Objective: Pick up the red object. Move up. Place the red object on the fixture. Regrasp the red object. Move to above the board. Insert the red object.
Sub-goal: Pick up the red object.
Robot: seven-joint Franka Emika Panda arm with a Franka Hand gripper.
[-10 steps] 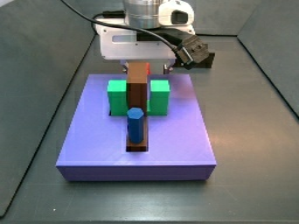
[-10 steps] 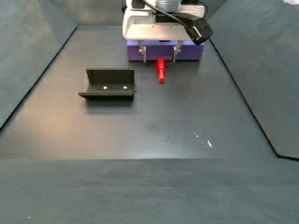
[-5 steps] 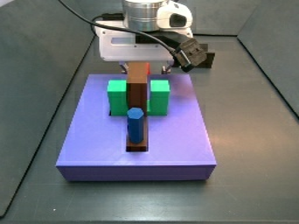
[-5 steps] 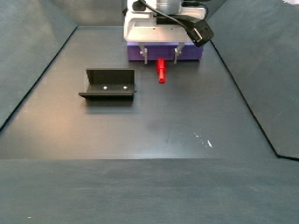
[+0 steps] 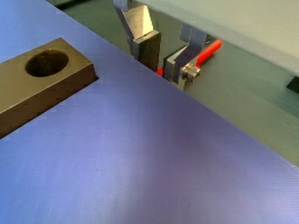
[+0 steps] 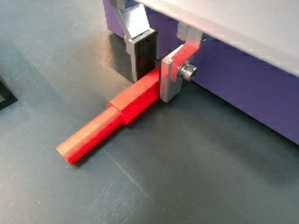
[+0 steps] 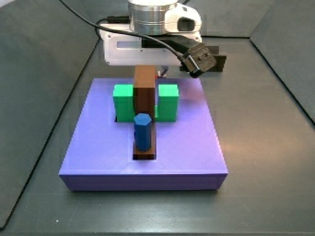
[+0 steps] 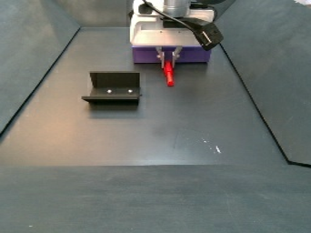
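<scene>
The red object [image 6: 111, 118] is a short bright red peg lying on the dark floor just in front of the purple board [image 6: 251, 83]. It also shows in a side view [image 8: 170, 76]. My gripper [image 6: 158, 77] is low at the board's edge and shut on the peg's near end, with one pad on each side. In a wrist view [image 5: 163, 63] the fingers [image 5: 142, 39] reach down past the board's edge, and a bit of red [image 5: 207, 52] shows behind them. The fixture [image 8: 112, 88] stands on the floor apart from the gripper. In a side view the board [image 7: 185, 147] hides the fingers.
On the board stand a green block [image 7: 123, 101], a brown bar [image 7: 145, 88] with a round hole [image 5: 47, 61], and an upright blue cylinder [image 7: 143, 134]. Grey walls close the floor in on both sides [image 8: 36, 73].
The fingers stood apart on either side of the red peg; now they have closed onto it. The arm has barely moved.
</scene>
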